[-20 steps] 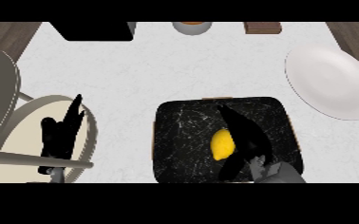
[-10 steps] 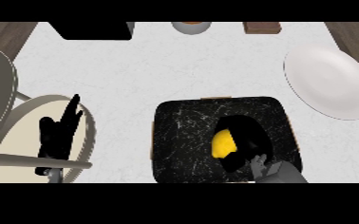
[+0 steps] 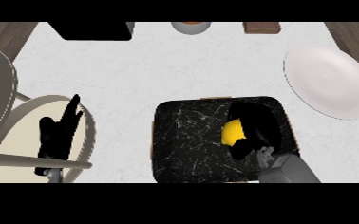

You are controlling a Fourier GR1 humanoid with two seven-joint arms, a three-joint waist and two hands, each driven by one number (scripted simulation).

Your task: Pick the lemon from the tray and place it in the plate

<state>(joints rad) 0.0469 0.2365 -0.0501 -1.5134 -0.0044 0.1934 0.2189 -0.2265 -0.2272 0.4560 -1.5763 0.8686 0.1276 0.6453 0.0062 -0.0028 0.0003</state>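
You are working over a pale, faintly marbled counter point(image 3: 161, 71), and the largest thing on it for your purpose is the square black tray with white scratch-like veining point(image 3: 193, 142), which sits near the lower middle of the head view. Up and to the right of it, well apart, lies the round white plate point(image 3: 326, 78), partly cut by the view's right edge; that is where the fruit must end up. Your right hand point(image 3: 258, 130) reaches in over the tray's right half, its black fingers curled around the small yellow lemon point(image 3: 232, 131), which shows only on its left side and has shifted up and to the right along with the hand, though you cannot tell whether it has left the tray's surface. Your left hand point(image 3: 60, 130) rests at the left, fingers straight and pointing up, taking no part. By these signs you are in the carrying step: the fruit is enclosed and already moving with the hand. Next, I judge, you need a clean lift clear of the tray's rim, then a sweep up and rightward to the plate, keeping the curl closed until the fruit is over the plate's middle.
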